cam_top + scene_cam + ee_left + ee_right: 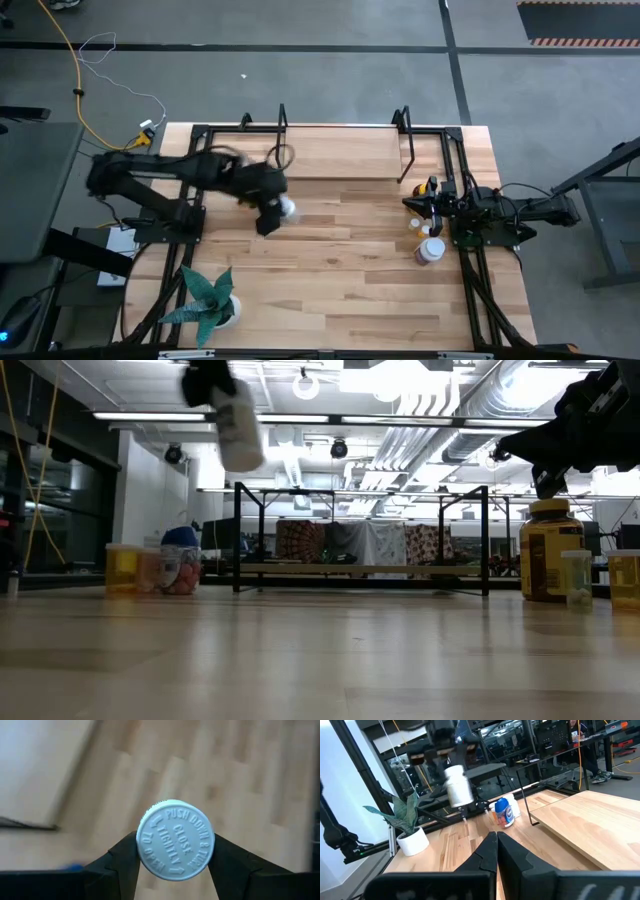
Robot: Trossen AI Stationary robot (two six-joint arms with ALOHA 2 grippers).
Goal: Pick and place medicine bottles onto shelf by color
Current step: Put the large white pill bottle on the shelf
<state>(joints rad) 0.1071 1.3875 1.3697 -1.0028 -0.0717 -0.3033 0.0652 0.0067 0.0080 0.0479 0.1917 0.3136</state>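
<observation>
Bottle-carrying is the step in hand. From above, the left gripper hangs over the middle of the table, holding a white bottle just in front of the shelf; the right gripper waits at the right edge beside a few more bottles; a potted plant sits at the near left corner.

From table height, the white bottle is up in the air, clear of the wood; the shelf stands far behind; a big amber bottle stands at one side.

In the left wrist view, the two fingers pinch the white cap tight.

In the right wrist view, its own fingers are pressed together on nothing; the lifted bottle shows across the table.

I think the next move is to lower the bottle onto the table in front of the shelf, then let go.
</observation>
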